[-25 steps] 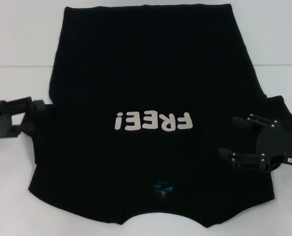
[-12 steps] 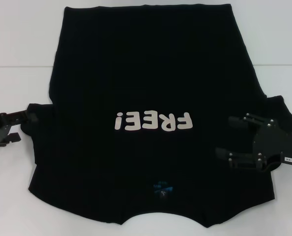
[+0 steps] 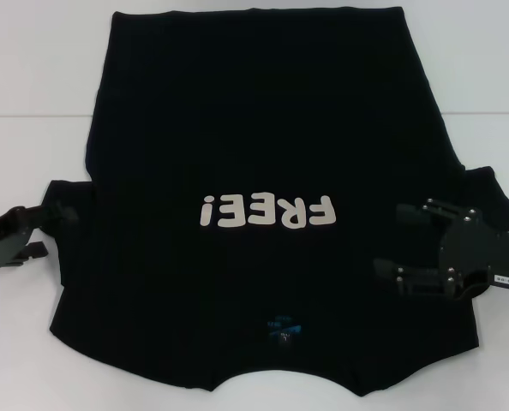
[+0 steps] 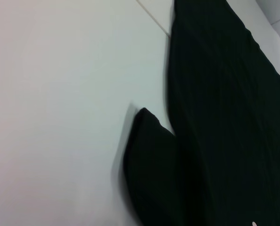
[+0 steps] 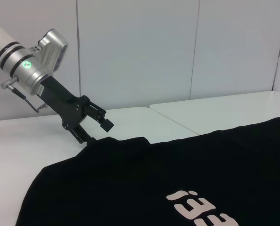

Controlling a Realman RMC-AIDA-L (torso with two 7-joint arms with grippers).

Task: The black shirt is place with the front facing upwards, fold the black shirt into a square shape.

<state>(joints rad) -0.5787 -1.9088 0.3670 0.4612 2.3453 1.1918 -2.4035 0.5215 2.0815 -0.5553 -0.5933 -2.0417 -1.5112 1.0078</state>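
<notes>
Black shirt (image 3: pixel 263 171) flat on the white tabletop (image 3: pixel 32 163), front up; right gripper (image 3: pixel 409 244) over the right side, fingers spread wide, holding nothing; left gripper (image 3: pixel 53 224) at the left sleeve's edge, fingers open around it.

The black shirt (image 3: pixel 254 171) is not cut off at the top edge of the head view, so we can see its hem. Its near edge is in frame at the bottom. The neck label (image 3: pixel 282 328) is too small for us to read. The left gripper (image 3: pixel 40 224) is cut off at the left edge. The right gripper (image 3: pixel 392 241) hides part of the shirt's right side, and its arm runs off the right edge.
</notes>
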